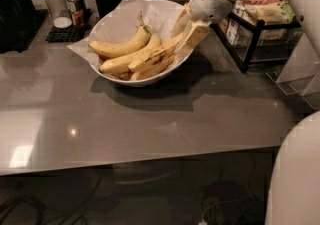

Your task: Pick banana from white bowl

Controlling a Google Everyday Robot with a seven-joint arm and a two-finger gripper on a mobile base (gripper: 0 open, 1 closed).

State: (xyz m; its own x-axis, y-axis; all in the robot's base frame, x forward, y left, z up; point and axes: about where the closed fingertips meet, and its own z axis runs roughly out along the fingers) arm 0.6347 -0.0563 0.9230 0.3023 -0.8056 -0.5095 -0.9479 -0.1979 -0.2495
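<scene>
While the gripper hangs at the right rim of the white bowl, by the tip of the streaked banana, I judge the pick barely begun: the fruit lies unlifted beside the other bananas, and I cannot tell whether it is clamped.

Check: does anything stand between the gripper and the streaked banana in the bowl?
Nothing visible does. The gripper sits over the white bowl's right rim, at the banana's end; other bananas lie beside it.

Dim, warm overhead light.
Glare at bench front-left corner; bowl shadow falls frontward; gripper at bowl's right rim.
</scene>
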